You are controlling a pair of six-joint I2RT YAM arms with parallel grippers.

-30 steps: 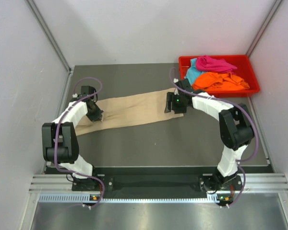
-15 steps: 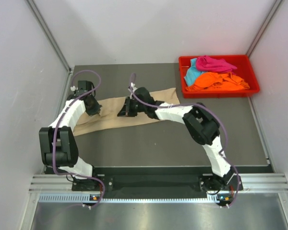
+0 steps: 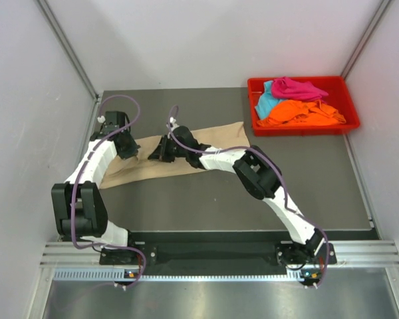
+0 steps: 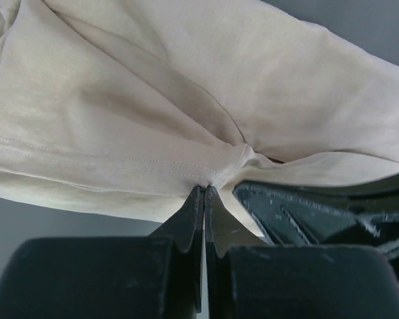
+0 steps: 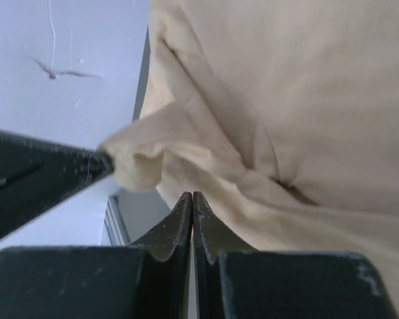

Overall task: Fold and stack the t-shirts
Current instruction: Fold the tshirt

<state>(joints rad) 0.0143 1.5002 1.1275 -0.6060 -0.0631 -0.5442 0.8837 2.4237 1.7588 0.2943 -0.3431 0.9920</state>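
Dark table (image 3: 253, 196): beige t-shirt (image 3: 143, 169), red tray (image 3: 306, 130)

My right arm (image 3: 219, 158) is covering the beige t-shirt (image 3: 225, 134) mid-span; orange t-shirt (image 3: 299, 114) and magenta t-shirt (image 3: 296, 88) are burying most of the teal t-shirt (image 3: 266, 102).

Tray (image 3: 338, 85): red plastic, at the table's far right corner.
Table (image 3: 206, 199): dark grey matte top.
Walls (image 3: 206, 40): pale panels on three sides.
Rail (image 3: 219, 261): aluminium, along the near edge.

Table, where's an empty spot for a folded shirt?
Bare table lies in front of the red tray, right of the right arm. Another sits in front of the beige shirt, between that arm and the left arm. Crowded: the full tray and the shirt's left end.
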